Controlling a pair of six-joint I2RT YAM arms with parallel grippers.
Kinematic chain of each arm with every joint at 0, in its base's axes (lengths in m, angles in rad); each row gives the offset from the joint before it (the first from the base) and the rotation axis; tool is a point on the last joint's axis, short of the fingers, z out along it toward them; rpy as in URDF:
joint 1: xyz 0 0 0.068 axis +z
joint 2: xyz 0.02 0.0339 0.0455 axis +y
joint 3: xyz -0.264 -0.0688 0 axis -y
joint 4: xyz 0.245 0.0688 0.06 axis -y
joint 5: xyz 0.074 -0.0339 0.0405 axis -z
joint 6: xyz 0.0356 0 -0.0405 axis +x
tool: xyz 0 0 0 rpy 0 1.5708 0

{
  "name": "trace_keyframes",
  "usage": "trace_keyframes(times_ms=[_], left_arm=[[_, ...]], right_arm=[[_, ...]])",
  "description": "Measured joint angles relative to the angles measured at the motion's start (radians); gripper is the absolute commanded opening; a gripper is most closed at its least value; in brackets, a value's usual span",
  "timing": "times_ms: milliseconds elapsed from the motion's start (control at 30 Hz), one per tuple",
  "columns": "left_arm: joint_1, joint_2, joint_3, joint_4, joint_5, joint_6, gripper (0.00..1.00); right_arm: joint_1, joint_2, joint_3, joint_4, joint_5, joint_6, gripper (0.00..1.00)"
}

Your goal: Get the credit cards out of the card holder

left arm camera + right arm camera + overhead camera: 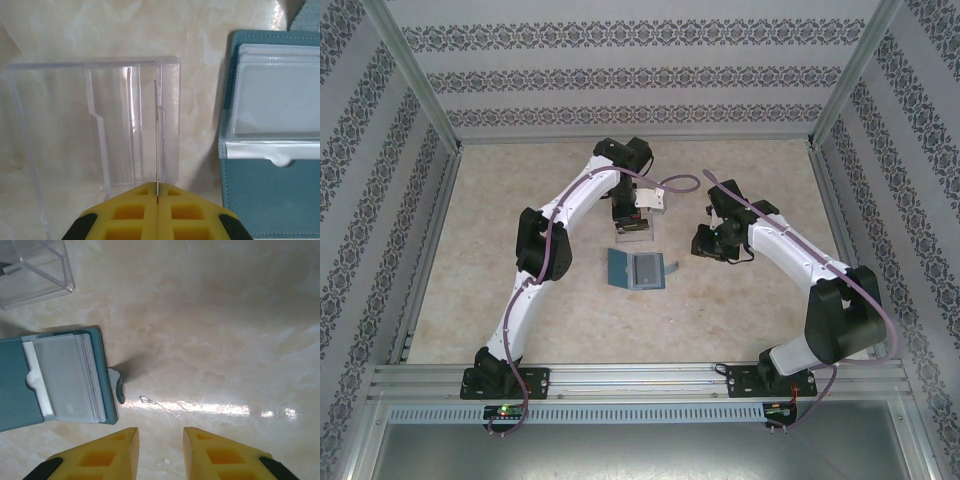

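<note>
Left tool [157,194] pinches a credit card [157,130] edge-on over the clear tray [75,65]; released askew, it could land outside. Right tool [160,440] hangs spread.

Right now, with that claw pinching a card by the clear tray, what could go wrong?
1. The left claw seems to grip the card by one end only, seen edge-on. It could twist or slip and miss the tray.
2. The wallet lies open with nothing holding it. The right claw is open and apart from it, so pulling the next card may drag the wallet along.
</note>
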Motion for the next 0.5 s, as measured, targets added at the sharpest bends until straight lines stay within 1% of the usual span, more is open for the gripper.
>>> trace_keyframes(times_ms=[300, 333, 433, 500], left_arm=[[-0.002, 0.04, 0.032, -0.064, 0.018, 0.0, 0.0], [-0.004, 0.05, 0.041, -0.069, 0.018, 0.0, 0.03], [-0.009, 0.073, 0.052, -0.076, 0.017, 0.0, 0.16], [-0.011, 0.077, 0.052, -0.077, 0.017, -0.003, 0.22]], right_arm=[[0.0, -0.002, -0.014, 0.0, 0.0, 0.0, 0.3], [0.0, -0.002, -0.015, 0.0, 0.0, 0.0, 0.3], [0.0, -0.002, -0.015, 0.001, 0.0, 0.0, 0.3], [0.0, -0.002, -0.015, 0.001, 0.0, 0.0, 0.3]])
